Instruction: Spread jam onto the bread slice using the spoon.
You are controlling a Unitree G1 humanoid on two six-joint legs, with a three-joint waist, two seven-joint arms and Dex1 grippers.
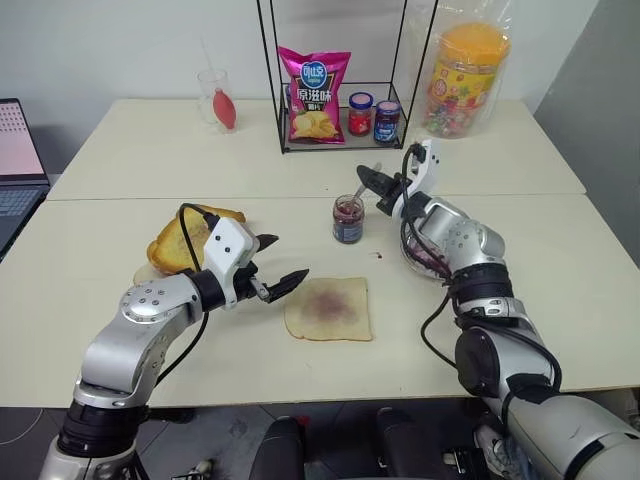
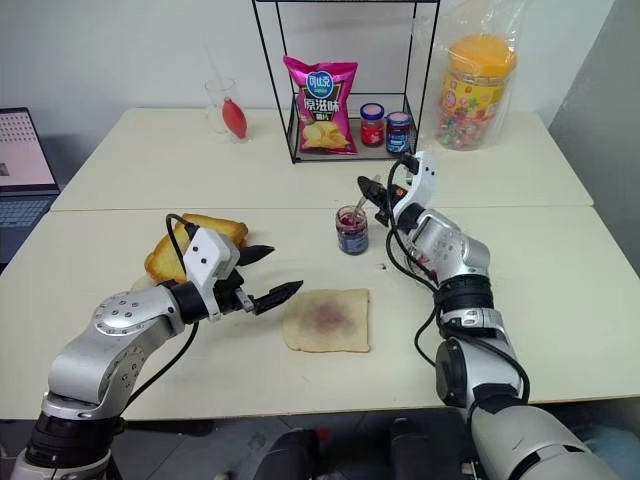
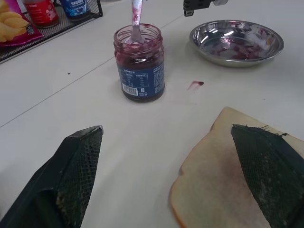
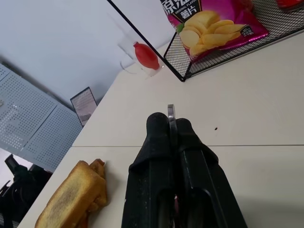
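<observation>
Two pale tables (image 1: 120,330) pushed together are carrying the whole scene, with a white wall behind. At the far left edge a laptop (image 1: 15,165) is sitting, and near it a clear cup with something red (image 1: 218,100) is standing at the back. Toasted slices (image 1: 180,240) are lying in a heap close to the left gripper (image 1: 272,262), which is hanging with its fingers spread wide and empty, just beside the left edge of the bread slice (image 1: 330,308). That slice is lying flat near the front edge, already wearing a faint purple stain of jam (image 1: 328,305) in its middle. Behind it the open jam jar (image 1: 348,219) is standing, and the spoon (image 3: 137,19) is dipping into its mouth, its handle pinched between the clenched fingers of the right gripper (image 1: 372,185), which is reaching in level from the right. A metal bowl (image 3: 237,40) smeared with red is resting beside the jar, under that arm. Further back a wire rack (image 1: 335,75) is holding a crisp packet (image 1: 313,95) and two small jars (image 1: 373,115), with a sweets tub (image 1: 465,75) to its right.

Judging by this, the scoop is in hand: the bowl of the spoon wants tilting level before lifting, so the load is not dripping onto the table on its way across to the slice.
</observation>
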